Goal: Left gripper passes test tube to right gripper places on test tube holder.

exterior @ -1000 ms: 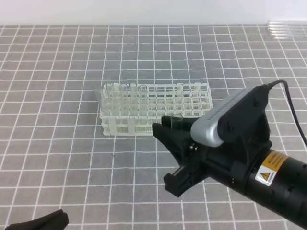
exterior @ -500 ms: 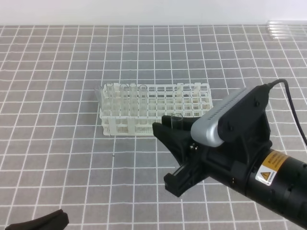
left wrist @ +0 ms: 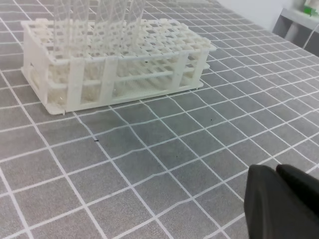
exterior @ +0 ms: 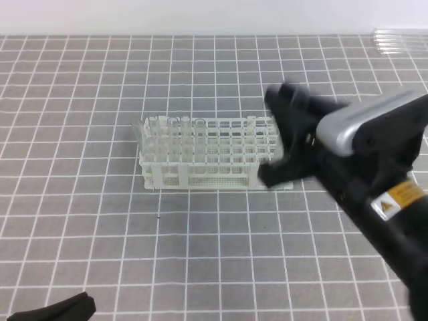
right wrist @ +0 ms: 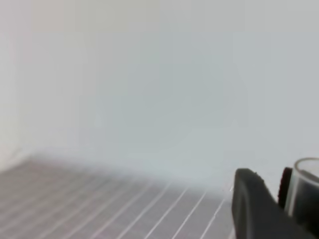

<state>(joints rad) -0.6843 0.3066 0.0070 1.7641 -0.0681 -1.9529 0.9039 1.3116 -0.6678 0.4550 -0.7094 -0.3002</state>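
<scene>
From the high view I see my right gripper (exterior: 279, 137) blurred above the right end of the test tube holder (exterior: 200, 155), its black fingers tilted up and back. On the right wrist camera a clear tube mouth sits between those fingers: the test tube (right wrist: 305, 191) is clamped there, jaws closed partway around the glass. That camera looks out over pale wall and a strip of gridded worktop (right wrist: 99, 209), so I cannot tell how the tube stands relative to the rack holes.

My left gripper (left wrist: 281, 201) sits low at the near left edge of the worktop, well apart from the rack. Its two black fingertips meet with no gap, jaws closed on nothing.

The white rack stands upright on the grey gridded mat, with several clear tubes (exterior: 175, 137) standing in its left-hand holes.
</scene>
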